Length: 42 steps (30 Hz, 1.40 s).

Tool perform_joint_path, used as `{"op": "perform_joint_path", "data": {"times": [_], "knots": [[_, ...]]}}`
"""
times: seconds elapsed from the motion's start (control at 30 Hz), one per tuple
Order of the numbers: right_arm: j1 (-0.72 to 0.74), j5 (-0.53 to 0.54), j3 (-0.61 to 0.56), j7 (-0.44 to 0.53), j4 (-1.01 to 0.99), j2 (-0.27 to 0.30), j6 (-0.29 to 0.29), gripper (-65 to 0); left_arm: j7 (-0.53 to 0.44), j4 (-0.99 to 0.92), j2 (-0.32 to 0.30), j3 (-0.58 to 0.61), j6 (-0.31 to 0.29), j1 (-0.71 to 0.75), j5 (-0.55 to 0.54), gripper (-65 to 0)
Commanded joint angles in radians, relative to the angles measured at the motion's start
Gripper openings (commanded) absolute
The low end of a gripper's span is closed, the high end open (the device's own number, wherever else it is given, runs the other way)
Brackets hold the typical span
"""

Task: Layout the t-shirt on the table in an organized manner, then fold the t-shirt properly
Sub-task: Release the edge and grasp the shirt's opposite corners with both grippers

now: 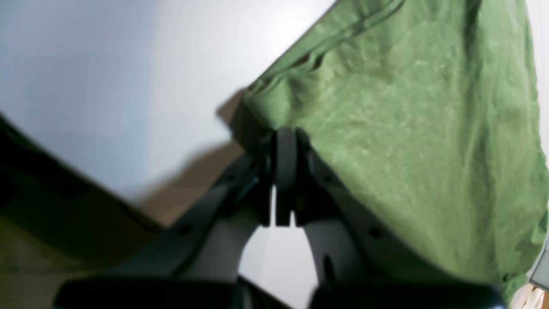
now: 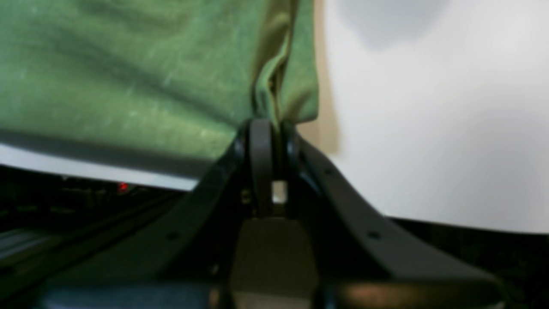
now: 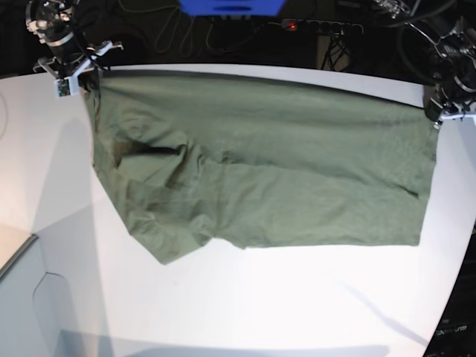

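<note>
The olive-green t-shirt (image 3: pixel 260 171) lies spread across the white table (image 3: pixel 297 305), stretched along its far edge between both arms. Its near-left part is wrinkled and folded over. My left gripper (image 3: pixel 436 113) is at the far right of the base view, shut on a hemmed corner of the t-shirt (image 1: pixel 407 128); in its wrist view the jaws (image 1: pixel 286 137) pinch the fabric. My right gripper (image 3: pixel 80 74) is at the far left, shut on a bunched edge of the t-shirt (image 2: pixel 128 81), with the cloth caught between the closed fingers of the gripper (image 2: pixel 274 128).
A grey-white box corner (image 3: pixel 15 256) juts in at the lower left. Behind the table's far edge are dark cables, a power strip with a red light (image 3: pixel 320 27) and a blue object (image 3: pixel 230 7). Bare white tabletop runs in front of the shirt.
</note>
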Motion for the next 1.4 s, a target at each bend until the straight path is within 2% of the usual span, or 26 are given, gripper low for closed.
{"op": "perform_joint_path", "data": {"times": [0.0, 0.23, 0.3, 0.47, 0.53, 0.67, 0.8, 0.9, 1.03, 1.1, 1.23, 1.37], "knots": [[-0.010, 0.011, 0.006, 0.018, 0.017, -0.001, -0.004, -65.0, -0.011, 0.039, -0.018, -0.003, -0.005, -0.001, -0.010, -65.0], [-0.015, 0.011, 0.000, 0.019, 0.020, -0.010, -0.004, -65.0, -0.005, 0.162, 0.018, 0.000, -0.005, 0.022, -0.010, -65.0], [-0.016, 0.011, -0.001, 0.019, 0.020, -0.014, -0.004, -64.8, -0.002, 0.182, 0.021, 0.002, -0.005, 0.024, -0.007, -61.9], [-0.032, 0.011, 0.000, 0.019, 0.066, -0.029, -0.004, -50.1, -0.002, 0.206, 0.021, -0.001, -0.003, 0.025, -0.009, -43.5], [-0.042, 0.011, -0.001, 0.019, 0.113, -0.032, -0.004, -44.3, -0.002, 0.225, 0.021, -0.003, -0.003, 0.042, -0.009, -39.1], [-0.041, 0.011, 0.012, 0.019, 0.195, -0.061, -0.004, -37.2, -0.002, 0.285, 0.024, -0.003, -0.003, 0.050, -0.010, -35.9], [-0.018, 0.011, 0.012, 0.016, 0.213, -0.063, -0.004, -34.7, -0.002, 0.374, 0.034, -0.004, -0.003, 0.050, -0.010, -35.2], [0.042, 0.011, 0.012, 0.007, 0.206, -0.063, -0.004, -34.5, -0.013, 0.412, 0.034, -0.004, -0.003, 0.042, -0.010, -31.3], [0.193, 0.004, 0.008, 0.006, 0.150, -0.064, -0.004, -34.6, -0.015, 0.410, 0.024, -0.001, -0.001, -0.038, -0.003, -19.9], [0.289, 0.003, 0.002, -0.030, 0.109, -0.060, -0.004, -34.6, -0.015, 0.409, 0.022, 0.003, 0.005, -0.087, -0.001, -15.9], [0.464, 0.001, -0.005, -0.163, 0.011, -0.030, -0.004, -34.4, -0.015, 0.395, -0.001, 0.065, 0.009, -0.173, 0.011, -15.0], [0.627, 0.001, -0.031, -0.254, -0.166, 0.028, -0.004, -34.4, -0.065, 0.278, -0.050, 0.169, 0.009, -0.257, 0.109, -14.8]]}}
